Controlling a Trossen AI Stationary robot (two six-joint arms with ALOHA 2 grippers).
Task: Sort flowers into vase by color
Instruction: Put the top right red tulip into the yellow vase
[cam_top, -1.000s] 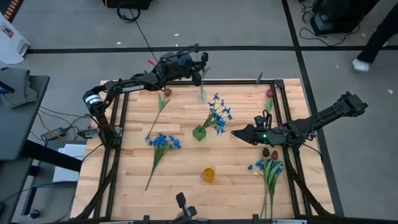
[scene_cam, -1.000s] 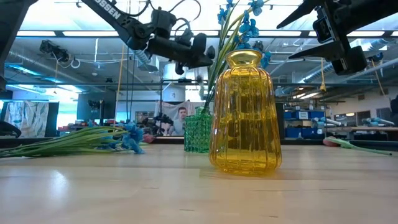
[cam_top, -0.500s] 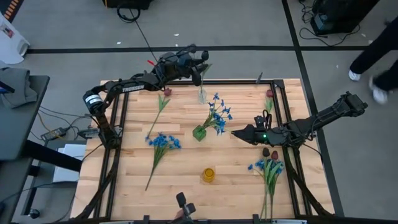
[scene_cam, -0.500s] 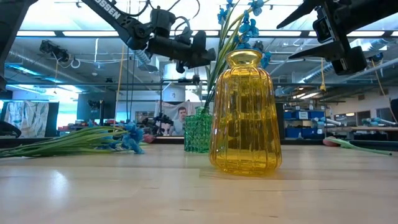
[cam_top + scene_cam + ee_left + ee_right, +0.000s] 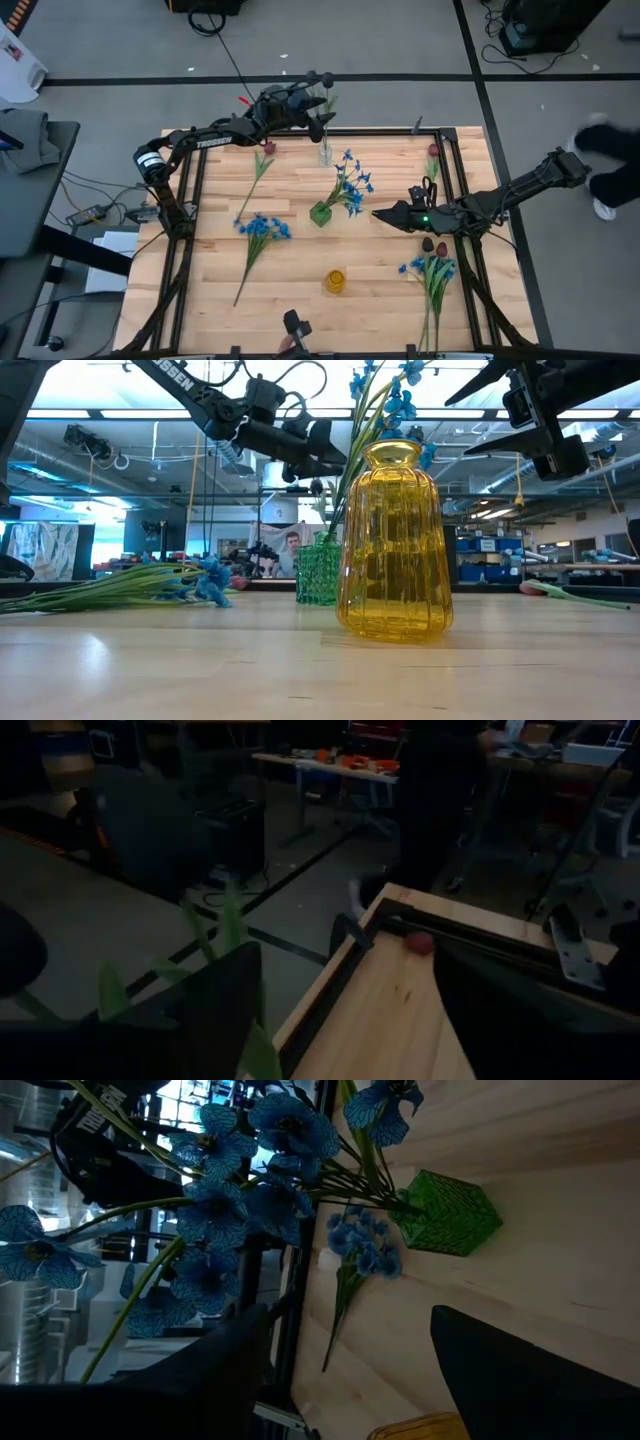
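On the pale wooden slatted table, top centre of the high view, my left gripper hangs with jaws parted above the small clear glass vase, a leafy green stem showing between its fingers in the wrist view. Risk, as I judge it: the stem misses the narrow mouth or tips the vase. My right gripper waits wide open, holding nothing, right of centre beside the green lattice vase of blue flowers; other flowers lie loose across the table.

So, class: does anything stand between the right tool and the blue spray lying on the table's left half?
Yes: the green vase, holding blue flowers, stands between the right tool and the blue spray.
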